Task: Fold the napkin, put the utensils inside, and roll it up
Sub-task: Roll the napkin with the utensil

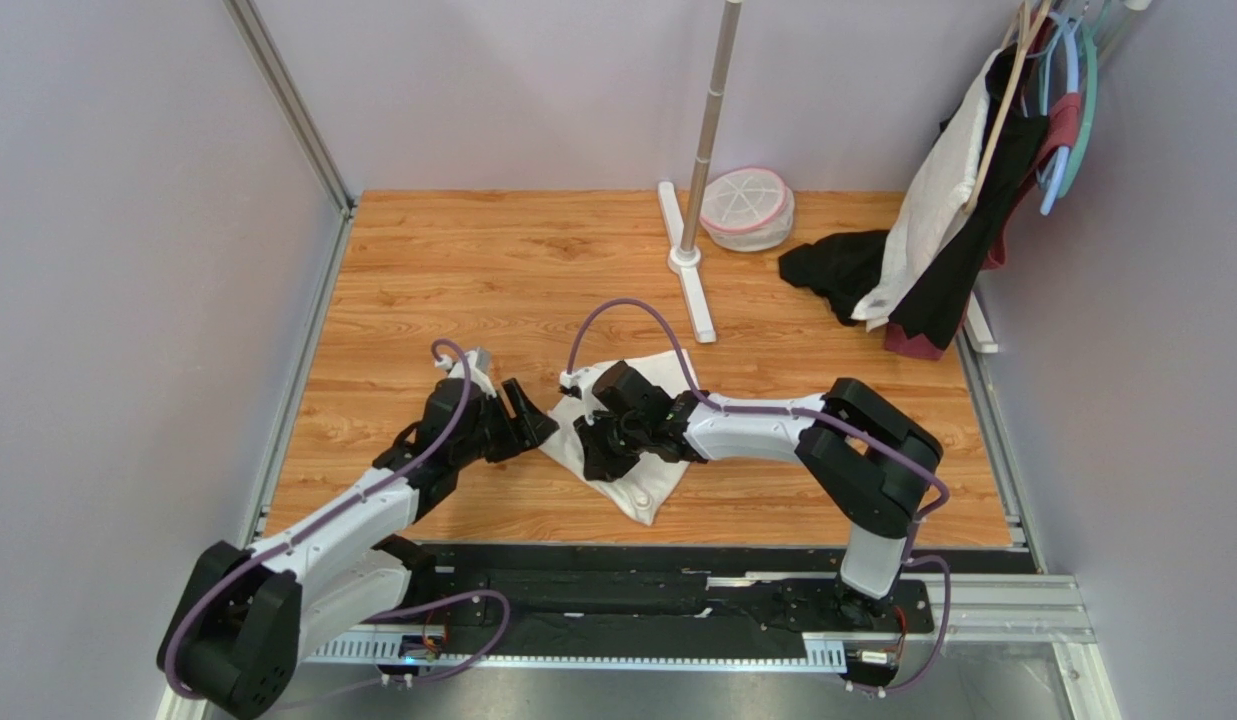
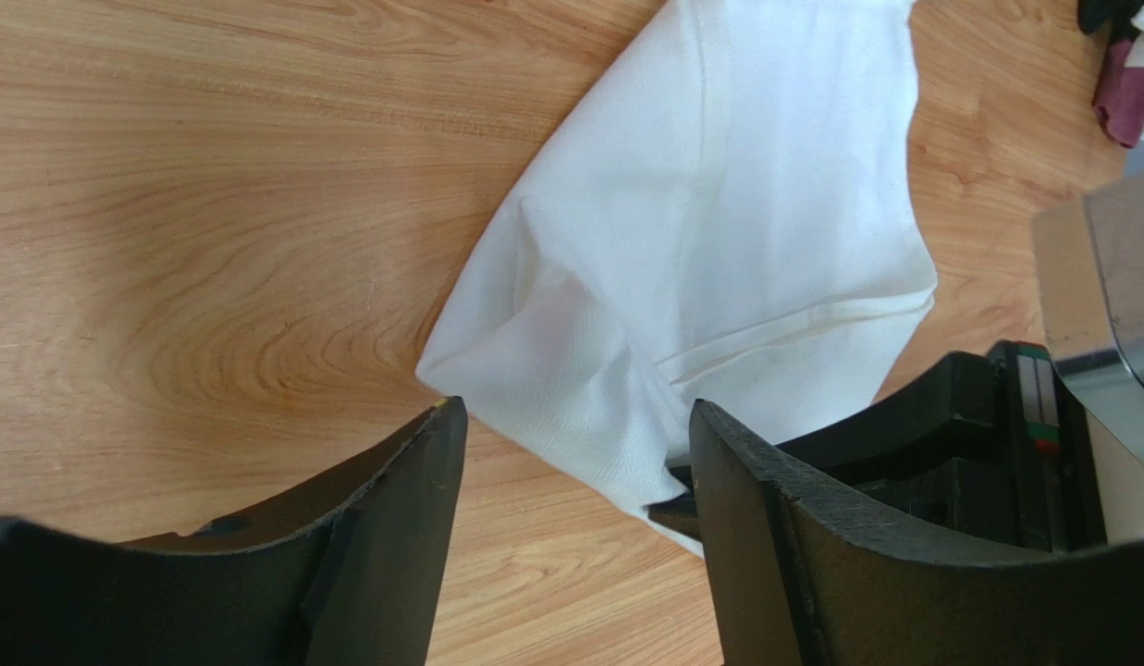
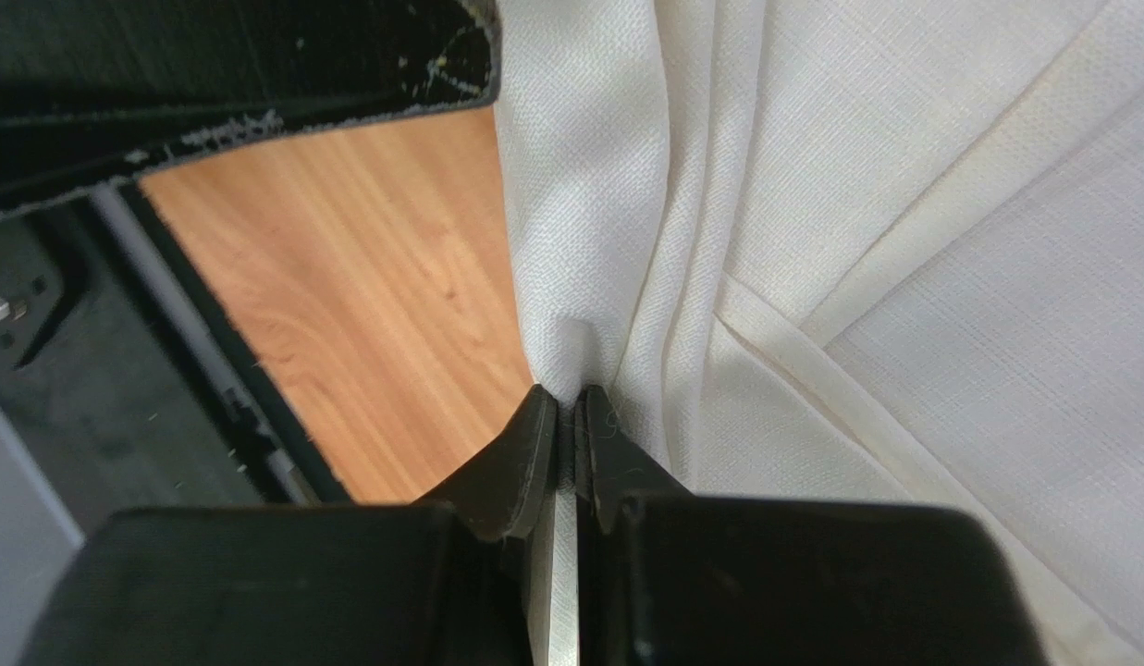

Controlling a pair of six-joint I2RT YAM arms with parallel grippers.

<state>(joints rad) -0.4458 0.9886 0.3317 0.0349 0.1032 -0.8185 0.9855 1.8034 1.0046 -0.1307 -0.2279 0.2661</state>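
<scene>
The cream-white napkin (image 1: 650,477) lies crumpled on the wooden table between the two arms. It also shows in the left wrist view (image 2: 702,264) and fills the right wrist view (image 3: 883,278). My right gripper (image 3: 575,403) is shut on a fold of the napkin near its left side; in the top view it sits over the cloth (image 1: 606,443). My left gripper (image 2: 577,430) is open and empty, its fingers by the napkin's left corner, just left of the cloth in the top view (image 1: 527,425). No fork is in view.
A metal pole on a white base (image 1: 696,195) stands behind the napkin. A white mesh basket (image 1: 747,207) sits at the back. A black cloth (image 1: 835,270) and garments on hangers (image 1: 970,180) are at the back right. The table's black front rail (image 1: 654,578) lies near.
</scene>
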